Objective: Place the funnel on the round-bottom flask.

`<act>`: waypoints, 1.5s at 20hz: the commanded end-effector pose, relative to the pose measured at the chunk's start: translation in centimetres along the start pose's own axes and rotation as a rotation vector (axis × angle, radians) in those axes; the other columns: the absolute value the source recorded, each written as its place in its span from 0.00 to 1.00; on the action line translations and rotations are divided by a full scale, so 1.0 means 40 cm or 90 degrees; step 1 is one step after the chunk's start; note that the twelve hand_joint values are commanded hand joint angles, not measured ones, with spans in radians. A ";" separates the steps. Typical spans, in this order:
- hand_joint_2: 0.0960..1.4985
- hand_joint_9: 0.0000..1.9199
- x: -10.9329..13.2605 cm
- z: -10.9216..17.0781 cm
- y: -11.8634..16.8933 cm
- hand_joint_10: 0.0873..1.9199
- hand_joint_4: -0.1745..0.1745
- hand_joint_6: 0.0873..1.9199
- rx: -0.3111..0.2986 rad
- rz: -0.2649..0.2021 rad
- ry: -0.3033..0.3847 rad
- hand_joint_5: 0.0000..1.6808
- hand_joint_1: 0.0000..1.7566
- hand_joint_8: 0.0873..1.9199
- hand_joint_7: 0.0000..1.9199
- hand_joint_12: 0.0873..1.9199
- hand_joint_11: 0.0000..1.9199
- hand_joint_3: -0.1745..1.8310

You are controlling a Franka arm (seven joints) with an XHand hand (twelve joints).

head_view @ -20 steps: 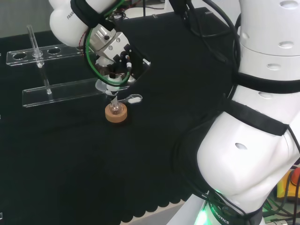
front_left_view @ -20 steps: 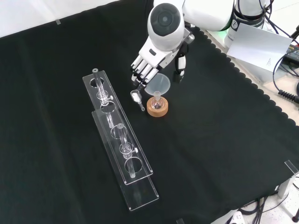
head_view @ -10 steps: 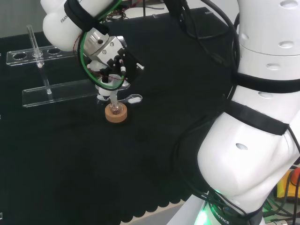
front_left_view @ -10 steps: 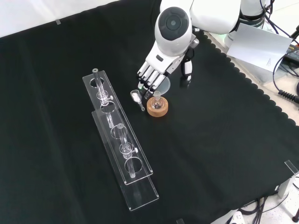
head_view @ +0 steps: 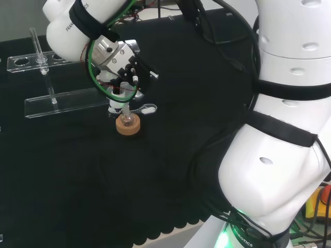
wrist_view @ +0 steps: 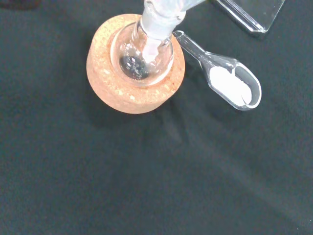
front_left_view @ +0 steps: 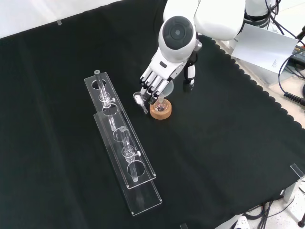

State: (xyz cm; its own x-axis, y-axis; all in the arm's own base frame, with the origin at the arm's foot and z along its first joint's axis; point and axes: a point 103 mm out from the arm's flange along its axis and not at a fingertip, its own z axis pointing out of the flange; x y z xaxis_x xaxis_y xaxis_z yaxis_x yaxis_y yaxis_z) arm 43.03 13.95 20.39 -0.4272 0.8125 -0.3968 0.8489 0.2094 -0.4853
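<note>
In the front view, the small clear round-bottom flask point(front_left_view: 160, 106) is seated upright in a round cork ring stand point(front_left_view: 160, 110) on the black-clothed table point(front_left_view: 228, 152). At its 12 o'clock, the clear funnel point(front_left_view: 166, 86) is held in the curled fingers of the black and white robot hand point(front_left_view: 157, 81), just above the flask's neck.

In the front view, the flask point(front_left_view: 160, 106) sits in its cork ring point(front_left_view: 160, 111), the scoop point(front_left_view: 139, 99) just left.

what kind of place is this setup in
Most likely a chemistry lab bench rigged for robot trials: a clear round-bottom glass flask on a cork ring stand, clear plastic test-tube racks, and a small glass scoop of white powder on black cloth.
</note>
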 end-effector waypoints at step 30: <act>0.45 0.00 -0.074 0.022 -0.032 0.33 0.51 0.00 -0.047 0.019 0.039 0.11 0.31 0.01 0.00 0.71 0.00 0.22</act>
State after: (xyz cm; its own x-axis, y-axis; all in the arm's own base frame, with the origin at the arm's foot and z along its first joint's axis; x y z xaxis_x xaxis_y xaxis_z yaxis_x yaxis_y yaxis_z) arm 43.06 11.23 20.39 -0.3983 0.8209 -0.4092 0.8602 0.1796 -0.4772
